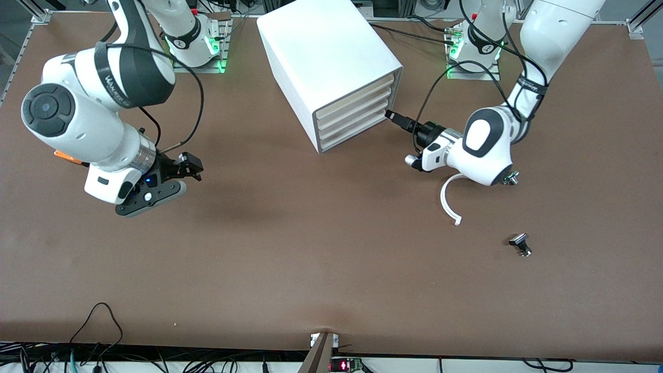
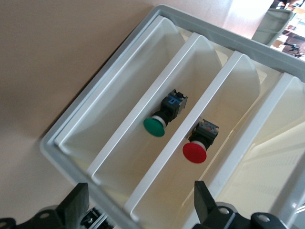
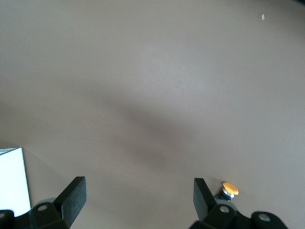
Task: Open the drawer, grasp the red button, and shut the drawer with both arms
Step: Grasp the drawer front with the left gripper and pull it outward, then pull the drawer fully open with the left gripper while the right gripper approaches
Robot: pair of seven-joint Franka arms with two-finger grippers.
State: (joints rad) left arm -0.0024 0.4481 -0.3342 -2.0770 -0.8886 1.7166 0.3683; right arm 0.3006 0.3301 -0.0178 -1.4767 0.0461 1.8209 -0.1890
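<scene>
While glossy, round red button [image 2: 195, 152] | smooth white drawer [image 2: 143, 143]

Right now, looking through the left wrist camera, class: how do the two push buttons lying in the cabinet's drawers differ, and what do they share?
The red button has a round red cap; the green button has a round green cap. They lie in neighbouring drawers, parted by a cream drawer front, the red one in the drawer nearer the middle of the stack. Both share a dark body and lie tipped over, caps facing the open left gripper.
</scene>
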